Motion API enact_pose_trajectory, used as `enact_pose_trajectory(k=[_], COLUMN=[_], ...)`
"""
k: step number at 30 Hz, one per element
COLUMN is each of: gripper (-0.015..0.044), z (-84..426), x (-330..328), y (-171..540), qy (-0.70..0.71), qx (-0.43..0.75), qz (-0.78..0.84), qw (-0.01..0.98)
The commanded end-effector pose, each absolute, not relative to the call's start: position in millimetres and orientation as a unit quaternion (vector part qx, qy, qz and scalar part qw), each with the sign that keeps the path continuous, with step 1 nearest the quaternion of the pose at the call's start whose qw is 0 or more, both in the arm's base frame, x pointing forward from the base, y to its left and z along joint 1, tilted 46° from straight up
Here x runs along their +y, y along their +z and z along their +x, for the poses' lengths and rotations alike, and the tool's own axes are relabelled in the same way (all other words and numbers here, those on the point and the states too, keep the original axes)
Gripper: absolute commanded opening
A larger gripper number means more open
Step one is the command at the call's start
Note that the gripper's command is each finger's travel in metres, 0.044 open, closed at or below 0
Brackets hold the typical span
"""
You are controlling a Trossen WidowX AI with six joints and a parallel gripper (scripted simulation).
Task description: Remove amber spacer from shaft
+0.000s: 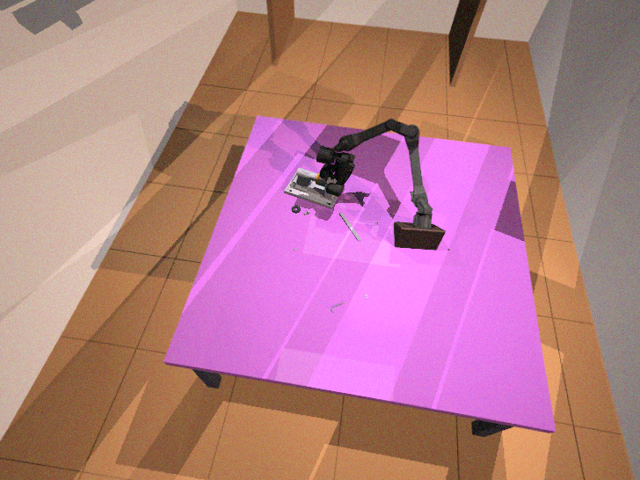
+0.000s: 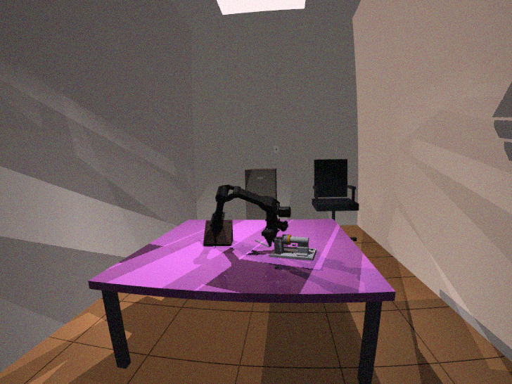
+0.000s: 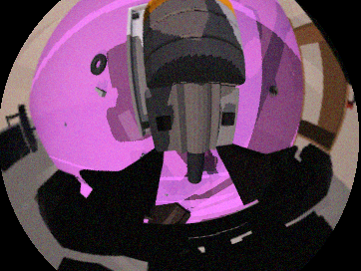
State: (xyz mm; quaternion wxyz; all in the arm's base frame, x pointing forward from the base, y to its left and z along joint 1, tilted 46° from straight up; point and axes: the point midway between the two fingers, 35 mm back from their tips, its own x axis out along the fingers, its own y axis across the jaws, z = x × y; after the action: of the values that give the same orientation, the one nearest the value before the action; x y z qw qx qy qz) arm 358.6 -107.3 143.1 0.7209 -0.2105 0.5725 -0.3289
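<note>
Gripper (image 1: 336, 180) (image 2: 269, 243) (image 3: 189, 144) jaws apart, straddling free end of shaft (image 3: 194, 169), which points to six o'clock in wrist view. Amber spacer (image 1: 318, 177) (image 2: 289, 238) (image 3: 226, 4) up on assembly, at nine o'clock of big grey housing (image 2: 299, 240) in exterior view, off table (image 1: 361, 330) (image 2: 243, 272) (image 3: 70, 130). In top view, from base plate (image 1: 324, 200) (image 2: 292, 256): dark ring (image 1: 295, 211) (image 2: 278, 266) (image 3: 101, 64) near, toward seven o'clock; flat silver bar (image 1: 349, 226) between four and five; bent key (image 1: 336, 307) well apart, near six; brown arm base (image 1: 413, 238) (image 2: 218, 239) around four.
</note>
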Motion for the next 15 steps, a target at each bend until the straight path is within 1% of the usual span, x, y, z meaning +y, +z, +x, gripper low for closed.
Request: enact_pose_trajectory(k=[1, 9, 12, 15], gripper=[0.0230, 0.0020, 0.0000, 0.0000], z=[358.5, 358.5, 358.5, 358.4], x=[-107.5, -107.5, -107.5, -107.4], y=[143.2, 143.2, 143.2, 143.2], qy=[-0.329, -0.329, -0.329, -0.329], qx=[0.572, 0.572, 0.572, 0.573], qz=[-0.210, -0.210, -0.210, -0.210], qw=[0.721, 0.721, 0.721, 0.721])
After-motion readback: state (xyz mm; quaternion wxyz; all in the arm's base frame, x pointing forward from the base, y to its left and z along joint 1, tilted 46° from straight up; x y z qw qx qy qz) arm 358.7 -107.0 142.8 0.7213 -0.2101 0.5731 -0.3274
